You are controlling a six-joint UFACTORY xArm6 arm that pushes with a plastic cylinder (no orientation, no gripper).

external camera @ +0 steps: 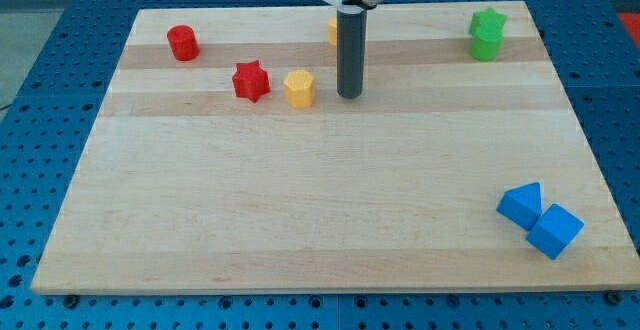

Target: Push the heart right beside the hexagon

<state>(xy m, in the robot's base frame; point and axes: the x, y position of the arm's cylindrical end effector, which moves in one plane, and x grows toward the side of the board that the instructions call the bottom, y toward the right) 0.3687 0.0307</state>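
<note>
A yellow hexagon lies in the upper middle of the wooden board. A second yellow block near the board's top edge is mostly hidden behind the rod; its shape cannot be made out. My tip rests on the board just right of the hexagon, a small gap apart, and below the hidden yellow block. A red star sits close to the hexagon's left.
A red cylinder stands at the upper left. Two green blocks touch each other at the upper right. A blue triangular block and a blue cube touch at the lower right, near the board's edge.
</note>
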